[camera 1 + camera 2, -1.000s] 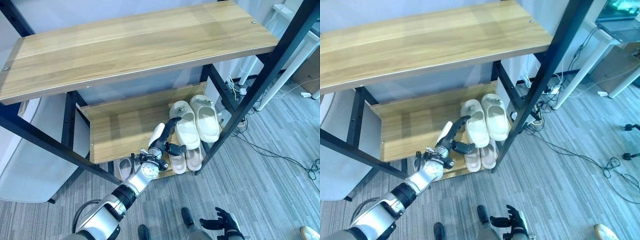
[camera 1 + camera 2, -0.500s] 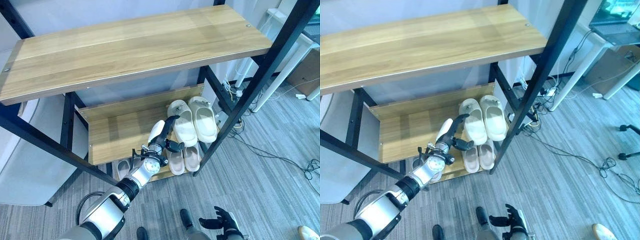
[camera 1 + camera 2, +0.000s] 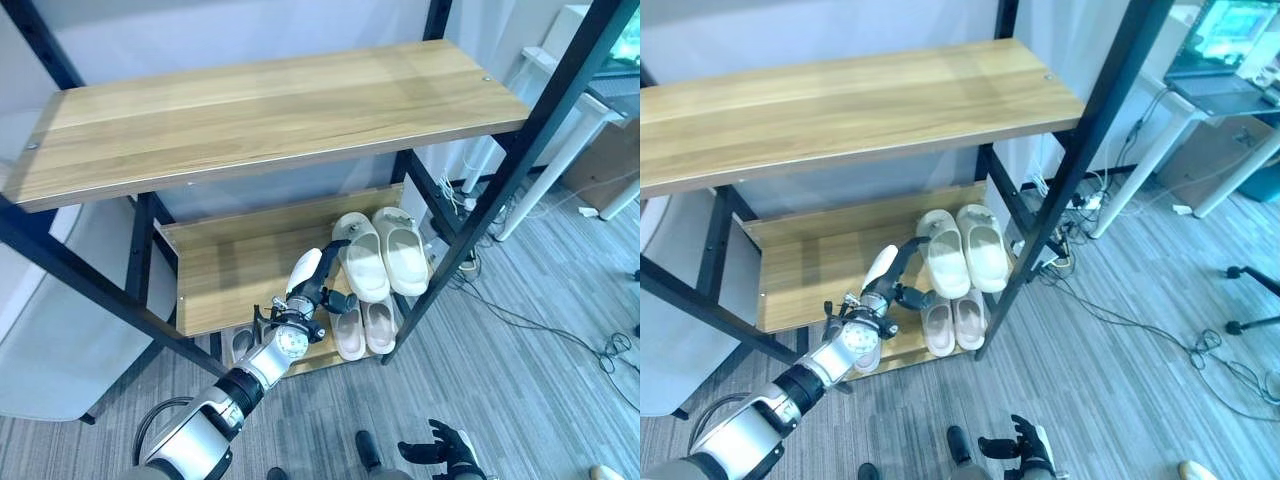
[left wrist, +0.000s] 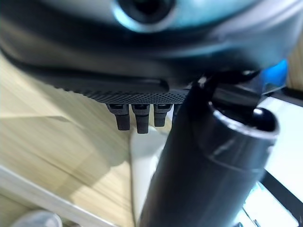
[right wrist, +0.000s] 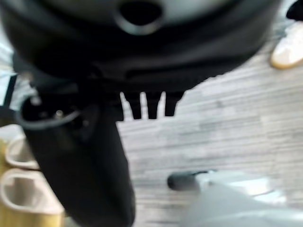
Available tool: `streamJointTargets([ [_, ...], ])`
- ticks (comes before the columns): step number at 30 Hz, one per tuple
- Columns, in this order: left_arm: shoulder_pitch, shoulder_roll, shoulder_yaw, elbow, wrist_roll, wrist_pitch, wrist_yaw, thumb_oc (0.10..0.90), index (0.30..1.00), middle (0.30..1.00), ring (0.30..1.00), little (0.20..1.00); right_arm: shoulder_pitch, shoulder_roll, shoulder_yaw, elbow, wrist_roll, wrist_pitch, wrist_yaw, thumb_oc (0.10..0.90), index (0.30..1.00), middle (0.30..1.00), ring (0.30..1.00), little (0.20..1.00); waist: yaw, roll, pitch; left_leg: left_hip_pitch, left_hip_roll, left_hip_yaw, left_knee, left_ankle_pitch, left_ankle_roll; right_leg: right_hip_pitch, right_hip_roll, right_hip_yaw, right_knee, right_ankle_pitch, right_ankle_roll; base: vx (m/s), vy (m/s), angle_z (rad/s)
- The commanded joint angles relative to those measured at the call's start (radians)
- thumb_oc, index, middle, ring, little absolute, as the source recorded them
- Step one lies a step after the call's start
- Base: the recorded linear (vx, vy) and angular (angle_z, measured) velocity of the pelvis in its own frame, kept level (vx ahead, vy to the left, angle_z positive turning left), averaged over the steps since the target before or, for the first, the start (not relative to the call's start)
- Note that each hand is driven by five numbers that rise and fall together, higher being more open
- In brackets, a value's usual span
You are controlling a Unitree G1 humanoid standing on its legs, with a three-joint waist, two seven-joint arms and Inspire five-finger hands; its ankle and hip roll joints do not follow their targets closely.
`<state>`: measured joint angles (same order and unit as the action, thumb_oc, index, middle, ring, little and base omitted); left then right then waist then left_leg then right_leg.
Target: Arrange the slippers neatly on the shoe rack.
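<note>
The left hand (image 3: 312, 285), fingers apart, touched the cream slippers (image 3: 380, 255) at their 9 o'clock side on the shoe rack (image 3: 230, 265); the right hand (image 3: 440, 455) hung with relaxed fingers; no writing was readable.

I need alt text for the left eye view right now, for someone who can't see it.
The robot's left hand, fingers open, reaches to the left side of a pair of cream foam slippers on the middle wooden shelf of a black-framed shoe rack. A smaller pair of pinkish slippers sits on the shelf below; the right hand hangs open above the grey floor.
</note>
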<state>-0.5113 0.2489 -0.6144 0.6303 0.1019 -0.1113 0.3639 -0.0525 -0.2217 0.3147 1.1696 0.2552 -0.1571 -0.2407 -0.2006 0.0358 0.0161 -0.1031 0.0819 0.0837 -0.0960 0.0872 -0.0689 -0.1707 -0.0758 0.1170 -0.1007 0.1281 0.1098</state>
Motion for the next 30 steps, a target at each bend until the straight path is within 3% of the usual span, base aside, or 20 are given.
streamJointTargets([
  [1,-0.099,0.002,0.091,-0.049,0.037,-0.079,0.018,0.8,0.9,0.9,0.9,0.9,-0.024,-0.018,-0.034,0.014,0.022,-0.022,0.001,0.8,0.9,0.9,0.9,0.9,0.025,0.002,0.021,0.048,-0.044,0.008,0.009,-0.124,0.018,0.052,0.035,-0.071,0.013,-0.148,-0.002,-0.01,-0.002,0.11],
  [11,0.041,0.017,0.153,-0.163,-0.099,-0.102,-0.052,0.8,0.9,0.9,0.9,0.9,0.012,-0.002,-0.053,0.023,0.005,0.004,0.011,0.8,0.9,0.9,0.9,0.9,0.049,-0.009,-0.016,0.072,-0.053,-0.008,0.009,-0.123,0.024,0.085,0.027,-0.091,0.013,-0.138,0.005,-0.03,0.009,0.05],
  [17,0.21,0.044,0.107,-0.313,-0.201,-0.115,-0.211,0.8,0.9,0.9,0.9,0.9,0.036,0.015,-0.05,0.039,-0.036,0.029,0.022,0.8,0.9,0.9,0.9,0.9,0.081,-0.017,-0.044,0.097,-0.061,-0.021,0.009,-0.124,0.028,0.122,0.024,-0.112,0.013,-0.135,0.011,-0.05,0.031,0.08],
  [25,0.4,0.12,0.15,-0.425,-0.256,-0.106,-0.302,0.8,0.9,0.9,0.9,0.9,0.024,0.021,-0.049,0.022,-0.053,0.029,0.026,0.8,0.9,0.9,0.9,0.9,0.114,-0.038,-0.071,0.124,-0.06,-0.039,0.009,-0.125,0.033,0.16,0.03,-0.129,0.015,-0.142,0.008,-0.04,-0.003,0.1],
  [27,0.453,0.134,0.164,-0.437,-0.385,-0.1,-0.37,0.8,0.9,0.9,0.9,0.9,0.022,0.017,-0.045,0.017,-0.061,0.03,0.033,0.8,0.9,0.9,0.9,0.9,0.118,-0.041,-0.077,0.131,-0.059,-0.041,0.009,-0.125,0.032,0.169,0.031,-0.134,0.016,-0.144,0.006,-0.03,-0.002,0.04],
  [28,0.454,0.134,0.164,-0.437,-0.385,-0.1,-0.37,0.8,0.9,0.9,0.9,0.9,0.022,0.017,-0.045,0.017,-0.061,0.03,0.033,0.8,0.9,0.9,0.9,0.9,0.118,-0.041,-0.077,0.131,-0.059,-0.041,0.009,-0.125,0.032,0.169,0.031,-0.134,0.016,-0.144,0.006,-0.01,0.0,0.05],
  [29,0.528,0.131,0.186,-0.445,-0.576,-0.068,-0.456,0.8,0.9,0.9,0.9,0.9,0.028,0.017,-0.04,0.019,-0.077,0.035,0.044,0.8,0.9,0.9,0.9,0.9,0.122,-0.041,-0.089,0.136,-0.057,-0.038,0.009,-0.126,0.032,0.175,0.031,-0.138,0.016,-0.144,0.005,0.0,0.0,0.08],
  [30,0.556,0.128,0.198,-0.441,-0.64,-0.055,-0.479,0.8,0.9,0.9,0.9,0.9,0.028,0.017,-0.042,0.021,-0.078,0.039,0.049,0.8,0.9,0.9,0.9,0.9,0.123,-0.042,-0.093,0.137,-0.057,-0.039,0.009,-0.126,0.031,0.177,0.031,-0.139,0.017,-0.144,0.004,0.0,0.002,0.08],
])
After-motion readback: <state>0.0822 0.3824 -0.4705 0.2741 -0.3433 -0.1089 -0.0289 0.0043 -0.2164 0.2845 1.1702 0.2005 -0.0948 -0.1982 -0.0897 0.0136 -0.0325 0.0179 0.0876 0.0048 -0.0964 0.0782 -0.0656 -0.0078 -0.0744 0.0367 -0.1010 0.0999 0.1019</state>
